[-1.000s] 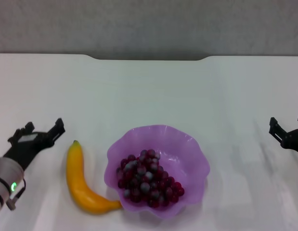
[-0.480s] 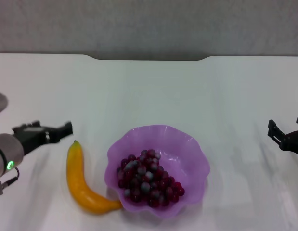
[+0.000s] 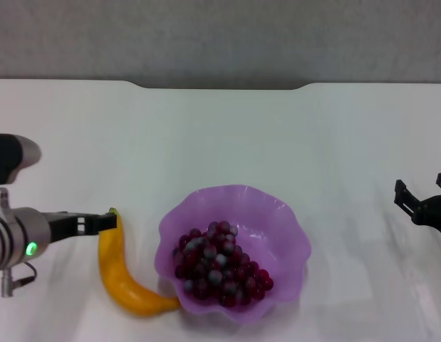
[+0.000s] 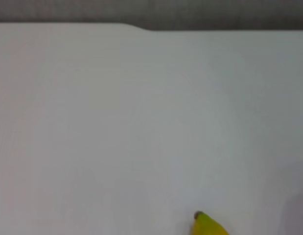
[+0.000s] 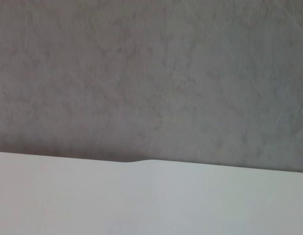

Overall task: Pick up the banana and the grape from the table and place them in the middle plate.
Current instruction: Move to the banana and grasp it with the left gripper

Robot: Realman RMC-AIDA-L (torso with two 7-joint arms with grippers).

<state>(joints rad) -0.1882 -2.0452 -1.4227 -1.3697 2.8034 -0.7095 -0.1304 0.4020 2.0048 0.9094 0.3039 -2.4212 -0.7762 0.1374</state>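
Note:
The banana (image 3: 120, 274) lies on the white table just left of the purple scalloped plate (image 3: 281, 217), its lower end touching the plate's rim. Its stem tip also shows in the left wrist view (image 4: 205, 225). The bunch of dark red grapes (image 3: 219, 265) lies inside the plate. My left gripper (image 3: 107, 221) reaches in from the left, seen edge-on, with its tip at the banana's upper stem end. My right gripper (image 3: 422, 189) is open and empty at the table's right edge, far from the plate.
The white table (image 3: 227, 135) runs back to a grey wall (image 5: 151, 73). Its far edge has a shallow recess in the middle.
My left gripper has swung right and turned edge-on, moving from left of the banana up to its stem tip. My right gripper has drifted slightly down. Banana, grapes and plate have not moved.

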